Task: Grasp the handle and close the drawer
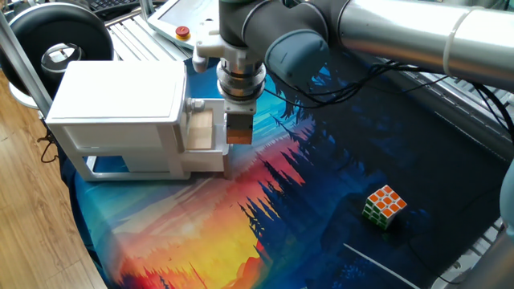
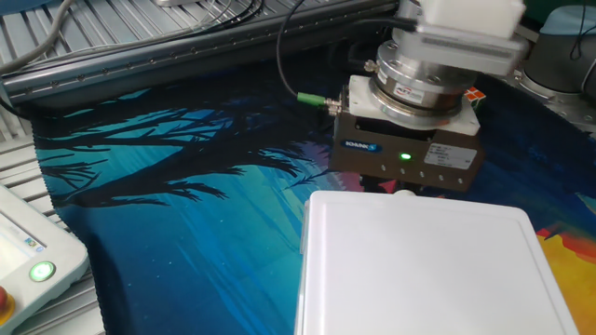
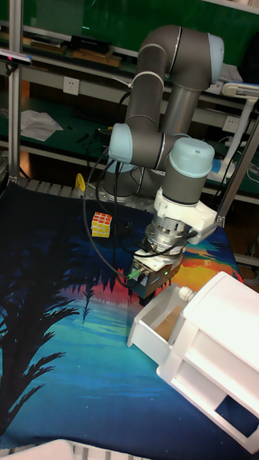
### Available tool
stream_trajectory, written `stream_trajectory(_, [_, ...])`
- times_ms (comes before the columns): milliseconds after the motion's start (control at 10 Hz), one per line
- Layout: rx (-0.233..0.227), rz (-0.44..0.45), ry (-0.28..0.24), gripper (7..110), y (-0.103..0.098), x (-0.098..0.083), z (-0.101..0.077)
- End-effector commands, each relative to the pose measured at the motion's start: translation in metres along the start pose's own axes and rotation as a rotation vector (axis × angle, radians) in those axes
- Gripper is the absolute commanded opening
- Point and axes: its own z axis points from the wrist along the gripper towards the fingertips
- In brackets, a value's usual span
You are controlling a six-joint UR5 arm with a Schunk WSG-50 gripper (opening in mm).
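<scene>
The arm (image 3: 169, 86) reaches down from above, its wrist near vertical, so that the gripper (image 1: 238, 135) hangs at the front panel of the drawer (image 3: 157, 325). In the tall fixed view the gripper (image 3: 146, 279) sits at the far end of the drawer, right against the white front panel. In the other fixed view only the gripper body (image 2: 407, 154) shows, with a green light lit, just behind the top edge of the cabinet (image 2: 424, 265). The handle is hidden behind the gripper in every view, and whether the fingers are apart or clamped on it cannot be told.

The drawer (image 1: 205, 131) stands partly pulled out of the lower part of the cabinet (image 1: 120, 112), its light wood-coloured inside open to view. A pale round knob (image 3: 186, 292) projects from the cabinet just above the drawer. Both rest on a cloth (image 1: 265, 217) printed with trees in blue, orange and yellow.

A colour cube (image 1: 384, 206) lies on the cloth, well apart from the drawer. Black cables (image 1: 353, 76) trail from the arm across the cloth. Nothing lies between the drawer front and the cabinet opening.
</scene>
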Motion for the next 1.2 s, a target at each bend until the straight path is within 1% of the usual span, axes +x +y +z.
stream_trajectory(0, [-0.005, -0.022, -0.011, 7, -0.001, -0.001, 0.001])
stream_trajectory(200, [-0.009, 0.008, -0.021, 7, 0.001, -0.004, 0.000])
stream_trajectory(300, [-0.011, 0.026, -0.018, 7, 0.002, -0.005, -0.001])
stream_trajectory(600, [0.010, 0.052, 0.022, 7, -0.001, -0.001, -0.003])
stream_trajectory(700, [0.024, 0.045, 0.048, 7, -0.003, 0.001, -0.004])
stream_trajectory(800, [0.022, 0.038, 0.048, 7, -0.002, -0.002, -0.004])
stream_trajectory(900, [0.007, 0.034, 0.020, 7, 0.001, -0.010, -0.002])
stream_trajectory(1000, [0.001, 0.041, 0.013, 7, 0.002, -0.013, 0.000])
stream_trajectory(1100, [0.002, 0.040, 0.012, 7, 0.001, -0.011, 0.002])
